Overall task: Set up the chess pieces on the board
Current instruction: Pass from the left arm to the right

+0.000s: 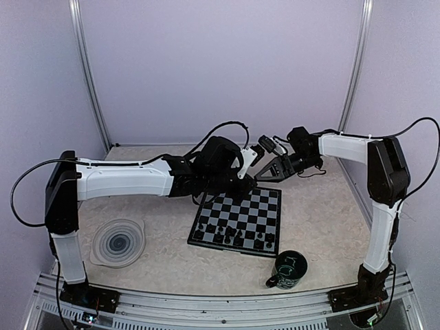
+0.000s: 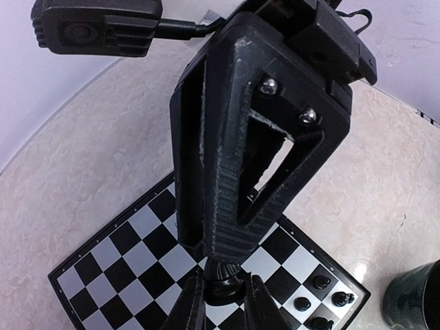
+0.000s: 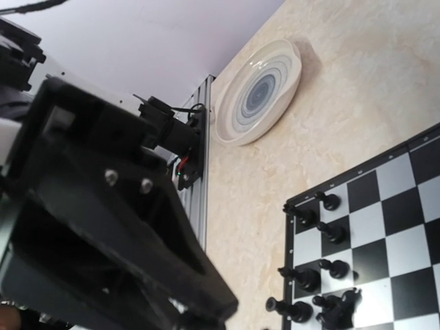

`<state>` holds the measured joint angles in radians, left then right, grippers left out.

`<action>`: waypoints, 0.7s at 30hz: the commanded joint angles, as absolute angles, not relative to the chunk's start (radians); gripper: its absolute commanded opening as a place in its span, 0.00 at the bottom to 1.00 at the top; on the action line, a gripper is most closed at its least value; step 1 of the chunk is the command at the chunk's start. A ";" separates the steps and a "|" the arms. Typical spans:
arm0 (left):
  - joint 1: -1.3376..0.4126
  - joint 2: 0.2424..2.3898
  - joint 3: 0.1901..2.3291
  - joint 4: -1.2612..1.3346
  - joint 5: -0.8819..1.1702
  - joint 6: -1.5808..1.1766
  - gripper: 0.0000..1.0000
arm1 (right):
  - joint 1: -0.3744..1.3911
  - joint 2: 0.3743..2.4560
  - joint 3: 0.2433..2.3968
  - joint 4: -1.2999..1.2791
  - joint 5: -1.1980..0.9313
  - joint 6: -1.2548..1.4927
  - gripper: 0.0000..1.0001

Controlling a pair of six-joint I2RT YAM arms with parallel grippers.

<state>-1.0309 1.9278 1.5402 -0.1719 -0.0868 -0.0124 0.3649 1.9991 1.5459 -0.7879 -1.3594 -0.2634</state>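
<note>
The board (image 1: pixel 242 206) lies at the table's middle; it also shows in the left wrist view (image 2: pixel 124 261) and the right wrist view (image 3: pixel 405 206). Several black chess pieces (image 1: pixel 234 237) stand along its near edge (image 3: pixel 330 232). My left gripper (image 1: pixel 246 176) and right gripper (image 1: pixel 261 173) meet tip to tip above the board's far edge. In the left wrist view my left gripper (image 2: pixel 223 302) is shut on the base of one black chess piece (image 2: pixel 223 285). The right gripper (image 2: pixel 220 256) comes in from the side and closes on that piece's top. In the right wrist view its own jaws are hidden behind the left gripper's body (image 3: pixel 137 227).
A dark green mug (image 1: pixel 289 269) stands by the board's near right corner and shows in the left wrist view (image 2: pixel 416 302). A round grey spiral plate (image 1: pixel 118 242) lies at the near left (image 3: pixel 261 93). An aluminium rail (image 1: pixel 206 311) runs along the near edge.
</note>
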 commanded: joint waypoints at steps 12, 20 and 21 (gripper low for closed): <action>-1.040 1.880 1.504 -0.163 -0.152 0.096 0.74 | 0.366 1.987 1.585 -0.847 -1.282 -0.381 0.01; -0.965 1.657 1.427 -0.133 -0.285 0.159 0.84 | 0.379 1.850 1.466 -0.659 -1.083 -0.392 0.01; -0.959 1.642 1.432 -0.129 -0.317 0.179 0.91 | 0.388 1.835 1.457 -0.644 -1.057 -0.399 0.01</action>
